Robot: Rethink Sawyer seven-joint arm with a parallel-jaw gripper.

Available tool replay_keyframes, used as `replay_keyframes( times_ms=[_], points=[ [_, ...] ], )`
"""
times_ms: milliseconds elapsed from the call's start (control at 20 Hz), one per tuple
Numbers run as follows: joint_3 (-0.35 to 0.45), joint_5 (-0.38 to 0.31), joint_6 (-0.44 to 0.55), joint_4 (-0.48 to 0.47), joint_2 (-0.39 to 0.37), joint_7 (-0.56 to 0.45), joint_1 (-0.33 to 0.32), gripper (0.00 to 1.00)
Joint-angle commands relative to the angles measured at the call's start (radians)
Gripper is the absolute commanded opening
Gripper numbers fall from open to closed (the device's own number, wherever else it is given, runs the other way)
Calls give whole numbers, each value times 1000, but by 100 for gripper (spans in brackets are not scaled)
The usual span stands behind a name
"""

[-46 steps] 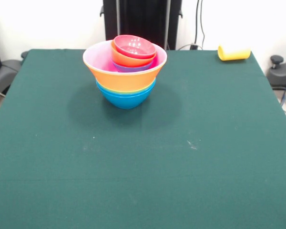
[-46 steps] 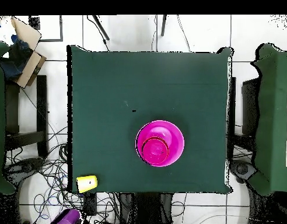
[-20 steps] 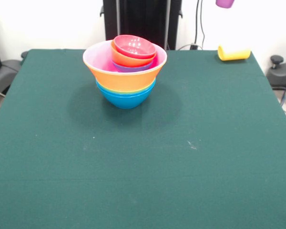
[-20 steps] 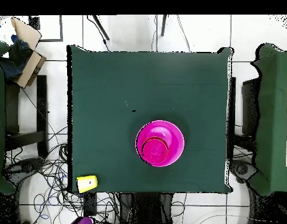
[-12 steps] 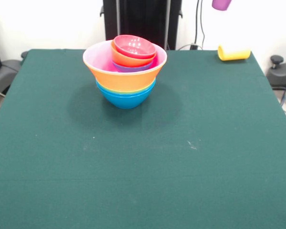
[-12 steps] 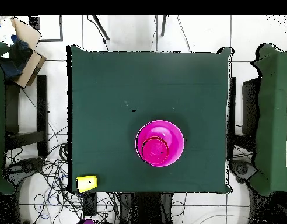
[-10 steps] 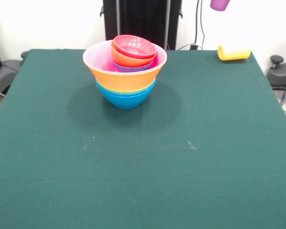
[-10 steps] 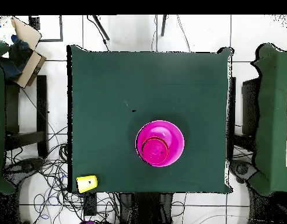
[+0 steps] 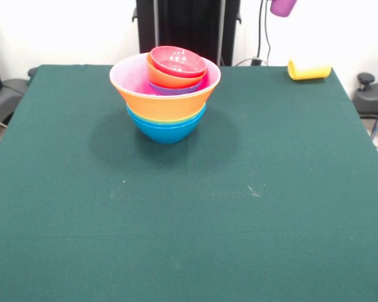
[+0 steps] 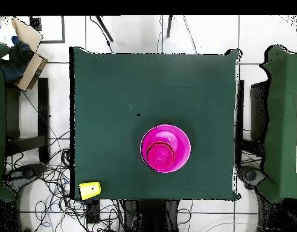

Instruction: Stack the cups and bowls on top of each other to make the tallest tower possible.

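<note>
Table [image 9: 189, 239] green cloth | tower [image 9: 166, 94] standing | yellow cup [image 9: 309, 70] at corner

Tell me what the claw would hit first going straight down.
The claw is out of view; only the purple cup shows, at the front view's top edge. Overhead shows no purple over the table, so a drop probably misses it; depth unclear.

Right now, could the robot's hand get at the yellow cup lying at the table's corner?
Probably yes: the yellow cup lies on its side alone at the corner, well clear of the tower. The hand itself isn't visible.
</note>
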Motion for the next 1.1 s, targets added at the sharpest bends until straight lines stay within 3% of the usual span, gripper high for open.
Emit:
replay_keyframes(
  times_ms=[50, 800, 1100],
  points=[
    [60, 21, -63, -134, 99, 233, 31, 0],
    [84, 91, -88, -195, 176, 273, 95, 0],
    [102, 110, -78, -198, 167, 294, 112, 0]
  ],
)
